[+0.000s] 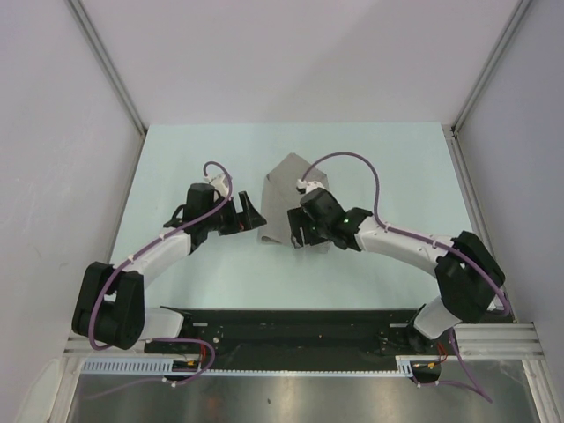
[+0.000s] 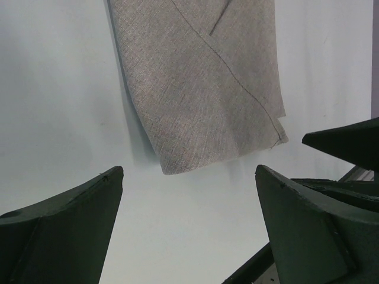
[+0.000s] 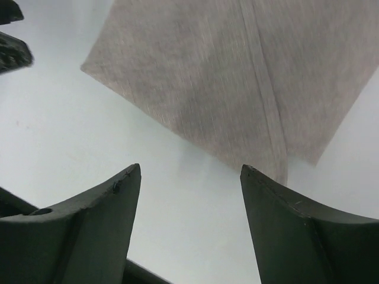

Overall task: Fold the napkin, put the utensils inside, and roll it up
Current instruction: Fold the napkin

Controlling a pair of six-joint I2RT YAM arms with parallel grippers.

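Observation:
The grey-beige napkin (image 1: 284, 181) lies folded in the middle of the table, with a hemmed flap over it. It also shows in the left wrist view (image 2: 201, 89) and in the right wrist view (image 3: 237, 77). My left gripper (image 1: 252, 217) (image 2: 188, 171) is open and empty, just off the napkin's near left corner. My right gripper (image 1: 298, 234) (image 3: 190, 168) is open and empty over the napkin's near edge. No fork and no dark utensil show in any view.
The pale table (image 1: 176, 167) is bounded by grey walls at the left, right and back. A black rail (image 1: 291, 322) runs along the near edge by the arm bases. The two grippers are close together; a right finger (image 2: 349, 142) shows in the left wrist view.

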